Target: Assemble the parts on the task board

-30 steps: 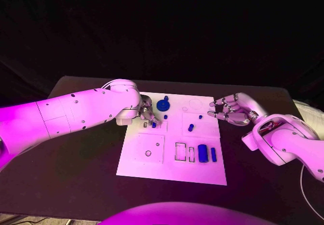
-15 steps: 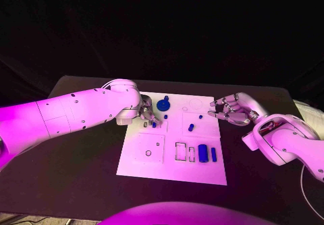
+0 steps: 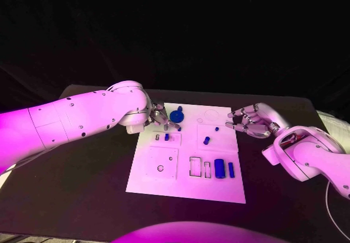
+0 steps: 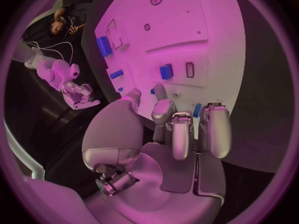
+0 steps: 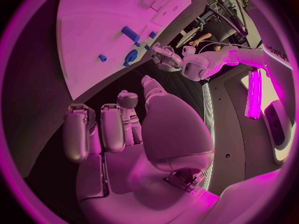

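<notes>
While your left hand (image 3: 157,118) hovered at the white rectangular task board (image 3: 186,179) (fingers curled, grasp unclear), your right hand (image 3: 250,120) hung empty, fingers apart.

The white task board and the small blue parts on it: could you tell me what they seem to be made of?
White task board: likely matte plastic; flat, even, no glare. Small blue parts: probably moulded plastic; uniform colour, smooth rounded shapes. Neither is certain from looks alone.

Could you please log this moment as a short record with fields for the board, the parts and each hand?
board: white task board on the black table
parts: blue gear-like piece at the far end; two upright blue pieces near the slots
left hand: left hand over the board's far left corner, beside the gear-like piece
right hand: right hand holds nothing, beside the board's far right edge
</notes>
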You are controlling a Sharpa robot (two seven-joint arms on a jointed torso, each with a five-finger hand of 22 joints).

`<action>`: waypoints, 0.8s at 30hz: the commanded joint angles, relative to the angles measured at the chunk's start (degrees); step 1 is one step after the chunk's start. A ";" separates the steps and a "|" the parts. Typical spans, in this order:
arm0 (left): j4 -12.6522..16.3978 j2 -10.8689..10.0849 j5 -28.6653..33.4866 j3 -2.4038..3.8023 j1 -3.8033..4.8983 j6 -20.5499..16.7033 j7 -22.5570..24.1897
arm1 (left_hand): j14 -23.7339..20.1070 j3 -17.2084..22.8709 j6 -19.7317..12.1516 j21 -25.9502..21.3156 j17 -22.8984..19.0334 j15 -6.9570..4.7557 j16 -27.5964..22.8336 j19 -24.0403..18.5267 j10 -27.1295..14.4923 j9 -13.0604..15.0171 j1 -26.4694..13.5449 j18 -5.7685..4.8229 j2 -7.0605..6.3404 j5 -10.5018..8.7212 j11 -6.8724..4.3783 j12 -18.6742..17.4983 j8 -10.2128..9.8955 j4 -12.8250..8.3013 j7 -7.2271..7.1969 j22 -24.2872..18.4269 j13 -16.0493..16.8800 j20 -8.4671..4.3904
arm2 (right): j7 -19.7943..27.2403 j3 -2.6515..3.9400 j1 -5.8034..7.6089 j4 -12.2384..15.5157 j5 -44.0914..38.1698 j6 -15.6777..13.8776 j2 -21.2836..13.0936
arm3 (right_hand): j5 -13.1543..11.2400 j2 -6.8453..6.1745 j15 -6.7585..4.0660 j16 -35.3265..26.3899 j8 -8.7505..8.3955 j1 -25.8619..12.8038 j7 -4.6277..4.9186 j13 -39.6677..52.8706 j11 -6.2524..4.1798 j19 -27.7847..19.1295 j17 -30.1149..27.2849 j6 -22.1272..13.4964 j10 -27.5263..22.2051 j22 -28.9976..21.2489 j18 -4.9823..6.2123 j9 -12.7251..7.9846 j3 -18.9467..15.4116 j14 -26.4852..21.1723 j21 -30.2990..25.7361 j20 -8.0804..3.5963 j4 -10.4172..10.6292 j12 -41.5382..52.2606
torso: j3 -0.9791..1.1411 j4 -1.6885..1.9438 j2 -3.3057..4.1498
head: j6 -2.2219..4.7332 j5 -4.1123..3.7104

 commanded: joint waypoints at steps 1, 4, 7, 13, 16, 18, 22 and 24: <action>-0.27 -0.20 4.04 0.21 0.94 -1.96 0.21 | 6.04 -0.43 -0.45 -0.25 15.06 0.07 0.18 0.24 -0.57 0.02 0.54 0.07 0.16 -0.17 -0.02 -0.21 -0.27 -0.02 0.01 4.84 -0.11 -0.20 | -0.06 0.02 -0.04 -0.18 -0.05 -0.03 0.10 | 0.21 0.02 -0.38 -0.34 0.01 -0.38 0.04 -0.06 -0.02 -0.49 -0.09 0.31 -0.39 -0.05 1.07 0.00 -0.23 2.03 -0.39 -0.06 0.23 -0.22 | 0.08 0.01 -0.01 | 0.27 0.06; -1.23 -0.33 2.94 0.41 2.21 0.77 -0.11 | 6.04 -1.00 -0.61 -0.72 15.06 0.14 0.18 -0.06 -0.92 0.00 0.84 0.21 0.22 -0.18 0.06 -0.66 -0.40 0.01 0.11 4.33 -0.60 -0.12 | -0.09 0.01 -0.04 -0.34 -0.04 -0.04 0.14 | 0.21 0.02 -0.38 -0.39 0.00 -0.40 0.04 -0.10 -0.01 -0.48 -0.13 0.31 -0.42 -0.03 1.07 0.00 -0.28 2.01 -0.38 -0.06 0.27 -0.27 | 0.02 -0.01 0.05 | 0.32 0.09; -3.10 0.04 1.37 0.51 3.43 3.16 -0.32 | 6.04 -1.97 -0.81 -1.17 15.06 0.31 0.18 -0.33 -1.36 -0.03 2.08 0.32 0.60 -0.10 0.22 -1.09 -0.63 -0.14 0.26 3.93 -1.06 0.04 | -0.11 0.01 -0.04 -0.45 -0.03 -0.06 0.21 | 0.20 0.02 -0.38 -0.40 0.00 -0.40 0.04 -0.11 -0.01 -0.48 -0.14 0.31 -0.42 -0.03 1.07 0.00 -0.28 2.01 -0.38 -0.06 0.27 -0.27 | 0.08 0.00 0.04 | 0.36 0.17; -7.61 2.23 0.11 0.50 4.13 5.09 -0.24 | 6.04 -2.64 -0.88 -1.50 15.06 0.40 0.18 -0.49 -1.63 -0.02 3.55 0.40 1.43 0.04 0.31 -1.31 -0.77 -0.18 0.35 3.66 -1.35 0.15 | -0.12 0.01 -0.04 -0.51 -0.03 -0.01 0.42 | 0.21 0.04 -0.38 -0.37 0.00 -0.42 0.04 -0.10 -0.01 -0.48 -0.09 0.30 -0.43 -0.04 1.07 0.00 -0.31 2.02 -0.39 -0.06 0.31 -0.26 | -0.04 0.01 0.14 | 0.53 0.35; -10.08 3.83 -1.93 0.22 4.20 5.79 -0.15 | 6.04 -2.87 -0.98 -1.69 15.06 0.44 0.18 -0.59 -1.79 -0.03 4.29 0.45 1.89 0.08 0.36 -1.45 -0.86 -0.22 0.40 3.50 -1.54 0.19 | -0.10 0.01 -0.04 -0.50 -0.03 0.01 0.54 | 0.22 0.05 -0.38 -0.36 0.00 -0.41 0.04 -0.11 -0.01 -0.50 -0.08 0.30 -0.43 -0.07 1.07 0.00 -0.32 2.02 -0.41 -0.06 0.32 -0.27 | -0.07 -0.03 0.18 | 0.60 0.36; -11.37 4.89 -4.88 0.01 4.09 6.02 -0.07 | 6.04 -2.98 -1.06 -1.89 15.06 0.45 0.18 -0.71 -2.04 -0.05 4.58 0.50 2.08 0.09 0.39 -1.81 -0.93 -0.21 0.44 3.29 -1.94 0.21 | -0.06 0.01 -0.04 -0.51 -0.03 0.02 0.63 | 0.22 0.06 -0.38 -0.36 0.00 -0.41 0.04 -0.12 -0.01 -0.51 -0.08 0.30 -0.44 -0.08 1.08 0.00 -0.32 2.02 -0.41 -0.06 0.32 -0.27 | -0.12 -0.05 0.20 | 0.63 0.33; -13.69 6.63 -8.00 -0.32 3.77 6.92 -0.03 | 6.04 -3.96 -2.26 -2.08 15.06 0.74 0.18 -0.76 -2.45 -0.93 5.25 0.52 2.52 0.08 0.79 -2.18 -2.36 0.05 0.99 3.21 -2.39 0.43 | -0.03 0.01 -0.04 -0.50 -0.03 0.06 0.69 | 0.28 0.15 -0.38 -0.40 0.00 -0.35 0.04 -0.16 -0.02 -0.49 -0.10 0.30 -0.47 -0.06 1.07 0.00 -0.32 2.01 -0.41 -0.05 0.36 -0.31 | -0.20 -0.01 0.23 | 0.63 0.34; -14.90 7.35 -8.85 -0.46 3.64 7.34 -0.03 | 6.04 -4.42 -2.53 -2.14 15.06 0.90 0.18 -0.76 -2.48 -1.42 5.43 0.52 2.70 0.08 0.98 -2.15 -3.01 0.07 1.21 3.20 -2.43 0.55 | -0.03 0.01 -0.04 -0.48 -0.03 0.07 0.72 | 0.33 0.22 -0.39 -0.40 0.00 -0.30 0.04 -0.15 -0.02 -0.51 -0.09 0.30 -0.46 -0.08 1.08 0.00 -0.32 2.01 -0.43 -0.05 0.38 -0.28 | -0.20 -0.02 0.26 | 0.65 0.45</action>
